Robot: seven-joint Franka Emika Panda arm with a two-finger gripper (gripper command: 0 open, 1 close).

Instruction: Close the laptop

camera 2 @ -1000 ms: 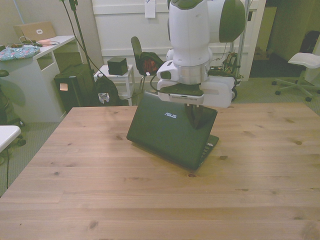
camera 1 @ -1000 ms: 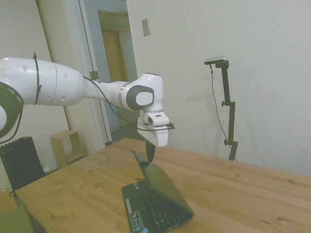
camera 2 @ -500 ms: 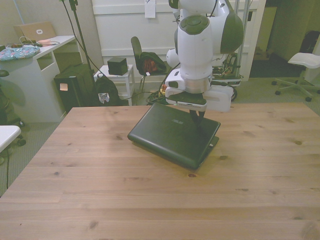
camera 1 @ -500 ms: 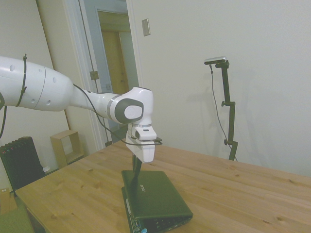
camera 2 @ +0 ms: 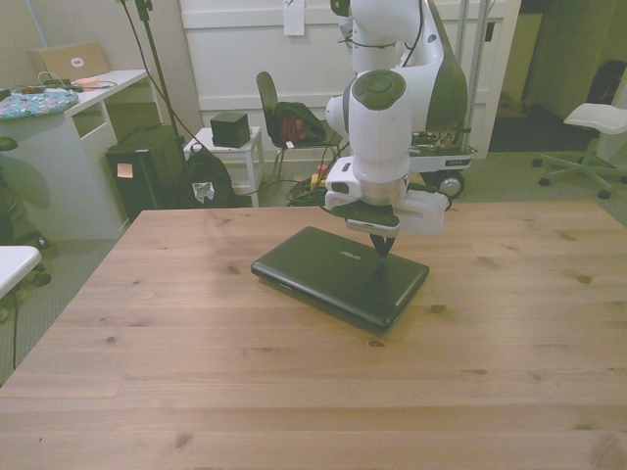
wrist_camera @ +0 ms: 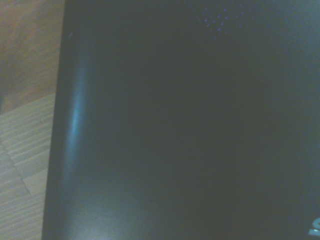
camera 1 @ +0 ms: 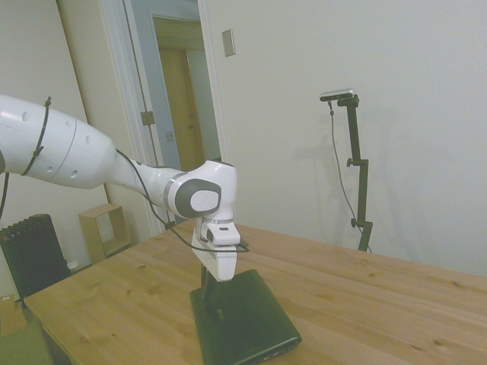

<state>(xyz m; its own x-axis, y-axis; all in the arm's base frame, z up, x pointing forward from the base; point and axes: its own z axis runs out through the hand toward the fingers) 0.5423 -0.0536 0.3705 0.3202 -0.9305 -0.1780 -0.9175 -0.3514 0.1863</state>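
laptop: black ASUS laptop, lid fully down, flat on the wooden worktop. Sits near the worktop's middle, rotated so its corners point toward the edges rather than square to them. Logo faintly visible on the lid in the front view.
laptop, side view: dark slab lying flat near the bottom of frame, front edge thin and closed.
tool: tool points straight down, dark fingers brought together to a single tip, nothing held between them. Tip meets the lid near its far edge, toward the front view's right of the logo.
tool, side view: fingers reach down to the lid's rear portion; cannot tell from here if there is any gap between tip and lid.
arm: white Franka arm comes in low from the side view's left, wrist bent downward over the laptop.
wrist view: almost all dark lid surface, blurred; strip of wood grain worktop along 1 side; faint highlight running down the lid's edge.
background: desk, black bags and office chairs behind the worktop in the front view; doorway and wall in the side view.
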